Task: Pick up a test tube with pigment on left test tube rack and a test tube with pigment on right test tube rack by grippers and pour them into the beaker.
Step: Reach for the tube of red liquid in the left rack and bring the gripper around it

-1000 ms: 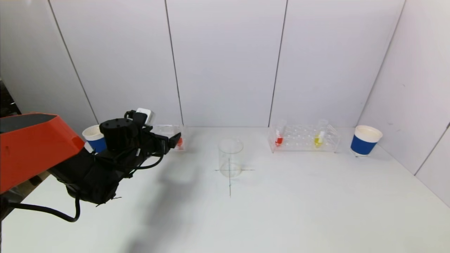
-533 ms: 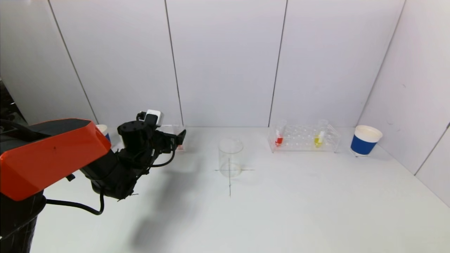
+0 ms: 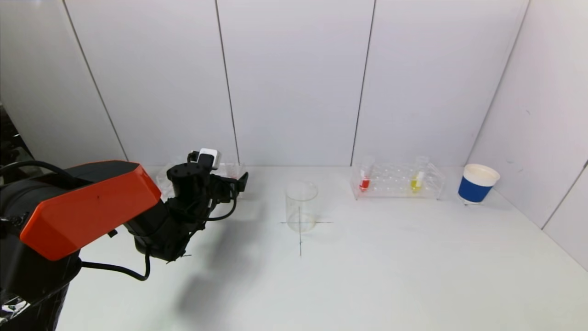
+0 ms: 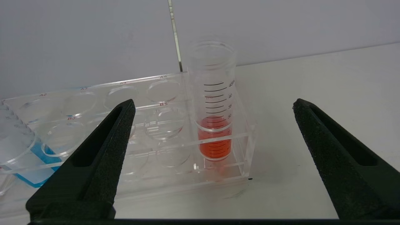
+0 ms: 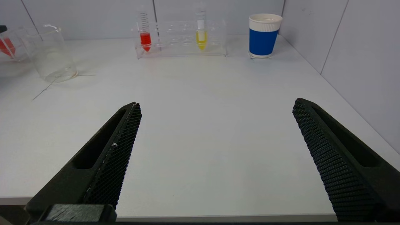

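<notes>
Left gripper (image 4: 212, 106): jaws spread wide, holding nothing, level with the red tube and facing it from just in front of the left rack's inner end.
Red tube (image 4: 215, 103): stood upright in the end hole of the left rack, between the two fingers' line of sight but touching neither; red pigment filled its lower part.
Tube markings: a printed scale with 45, 40, 35 and 30 legible down the side.
Left rack (image 4: 162, 125): clear plastic, holes lettered; A5, B5 and B3 could be read, others too faint.
Blue tube (image 4: 18, 150): at the rack's far end, only partly seen.
Beaker (image 3: 301, 205): clear, on a pen cross at the table's centre.
Right rack (image 3: 398, 180): held one red tube (image 3: 364, 178) and one yellow tube (image 3: 417, 179).
Blue cup (image 3: 477, 183): just beside the right rack.
Right gripper (image 5: 215, 107): parked well above the table's near edge, fingers wide apart, nothing between them.
</notes>
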